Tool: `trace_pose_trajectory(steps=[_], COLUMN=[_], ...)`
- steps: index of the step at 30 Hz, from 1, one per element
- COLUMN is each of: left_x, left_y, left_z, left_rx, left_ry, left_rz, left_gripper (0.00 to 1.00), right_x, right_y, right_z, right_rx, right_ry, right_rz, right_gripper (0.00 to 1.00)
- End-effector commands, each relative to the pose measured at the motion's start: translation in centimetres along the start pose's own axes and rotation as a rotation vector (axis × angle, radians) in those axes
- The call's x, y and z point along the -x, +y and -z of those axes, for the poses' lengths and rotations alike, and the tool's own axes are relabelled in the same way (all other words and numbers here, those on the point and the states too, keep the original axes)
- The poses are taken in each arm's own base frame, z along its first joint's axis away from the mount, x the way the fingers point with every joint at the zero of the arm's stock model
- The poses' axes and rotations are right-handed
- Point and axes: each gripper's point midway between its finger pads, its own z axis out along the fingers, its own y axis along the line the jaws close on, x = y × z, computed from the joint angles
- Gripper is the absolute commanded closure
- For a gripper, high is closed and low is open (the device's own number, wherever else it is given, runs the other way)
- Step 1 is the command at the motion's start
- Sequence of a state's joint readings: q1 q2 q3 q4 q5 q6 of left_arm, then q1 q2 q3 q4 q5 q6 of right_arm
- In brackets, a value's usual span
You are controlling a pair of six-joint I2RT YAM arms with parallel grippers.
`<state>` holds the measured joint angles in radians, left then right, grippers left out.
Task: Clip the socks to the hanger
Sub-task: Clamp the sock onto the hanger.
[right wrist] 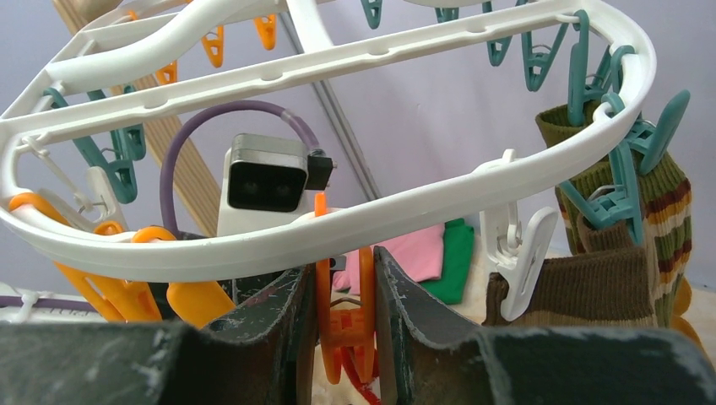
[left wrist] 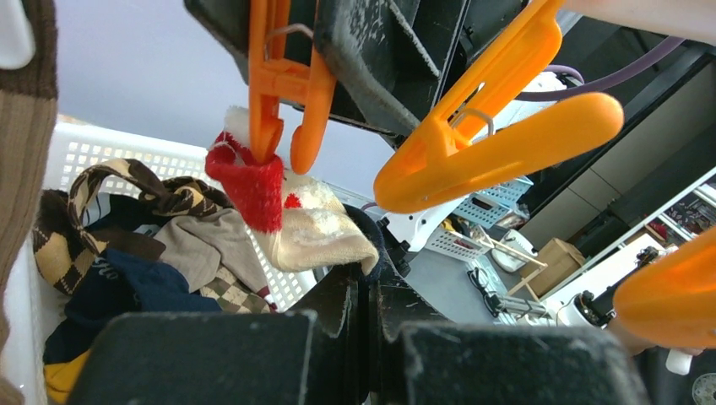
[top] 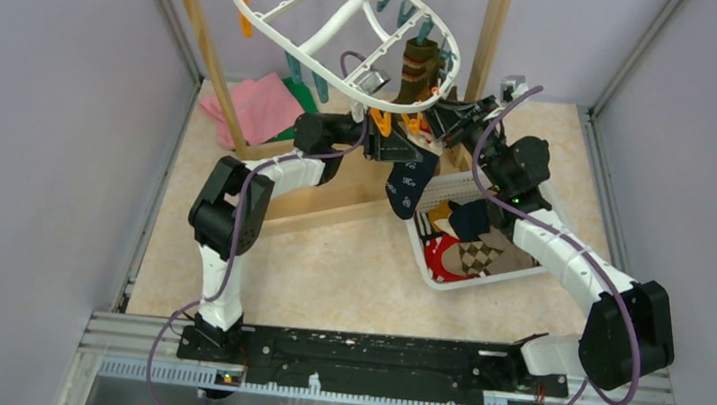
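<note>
Robotics laboratory test cell: beige speckled tabletop, walled on three sides by plain lilac-grey partition panels in bare aluminium frame posts. A black metal mounting rail on the tabletop's near edge carries two black-and-white robot arms. Beyond the tabletop: white slotted storage crates, brown cardboard box.

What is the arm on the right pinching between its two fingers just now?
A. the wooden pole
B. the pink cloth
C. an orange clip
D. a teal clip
C: in the right wrist view, the right tool has a finger pressed on either side of an orange clip hanging under the white hanger.
</note>
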<state>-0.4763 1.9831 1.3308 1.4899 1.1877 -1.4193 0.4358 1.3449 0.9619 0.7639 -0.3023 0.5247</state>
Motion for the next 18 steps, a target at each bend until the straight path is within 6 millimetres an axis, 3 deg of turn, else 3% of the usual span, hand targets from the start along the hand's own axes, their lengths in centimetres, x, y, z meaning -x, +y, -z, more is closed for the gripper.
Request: trace_pose_trajectory(steps=[1, 10, 18], left_x=[1.4, -0.5, 0.2], left_y=[-4.6, -4.1, -4.6], left_z=[-1.1, -1.6, -1.3], left_rx=[-0.153, -0.164, -0.161], left_ry=[-0.030, 0.027, 0.009], left_rz=[-0.331, -0.318, -0.400], left_gripper=[1.00, 1.00, 1.00], right_x=[1.7, 2.6, 1.7], right_y=[1.7, 1.6, 1.6], right_z=[-0.4, -0.2, 0.0], right_rx=[0.082, 0.067, 0.079], right_ry=[-0.052, -0.080, -0.057], right_rz=[0.022, 0.043, 0.021], right_gripper=[0.88, 0.88, 0.88])
